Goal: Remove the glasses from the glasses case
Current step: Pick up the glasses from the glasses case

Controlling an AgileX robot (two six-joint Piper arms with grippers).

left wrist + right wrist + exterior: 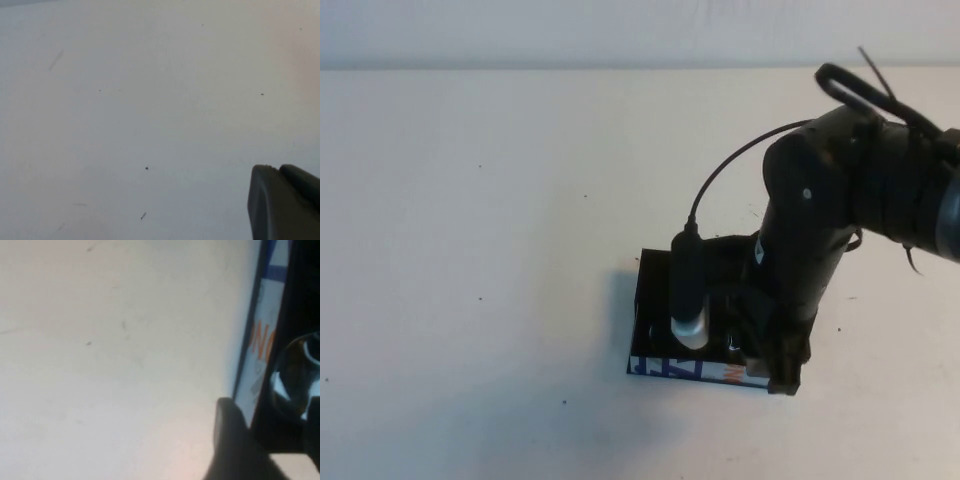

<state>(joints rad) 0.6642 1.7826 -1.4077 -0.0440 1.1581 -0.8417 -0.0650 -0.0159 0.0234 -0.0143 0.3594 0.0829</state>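
Observation:
The glasses case [685, 369] lies open on the table in front of centre, black inside, with its white side with blue and orange letters facing me. My right gripper [775, 372] reaches down onto the case's right end. In the right wrist view the gripper [272, 407] is open. One finger [230, 435] is outside the white lettered wall [257, 355] and the other is inside the case. A lens of the dark-framed glasses [295, 382] shows inside the case, between the fingers. My left gripper [277, 170] is shut and empty above bare table, out of the high view.
The right arm's wrist camera [688, 300] and its cable hang over the middle of the case and hide most of its inside. The cream table [480, 250] stretches to the left and the back wall runs along the far edge.

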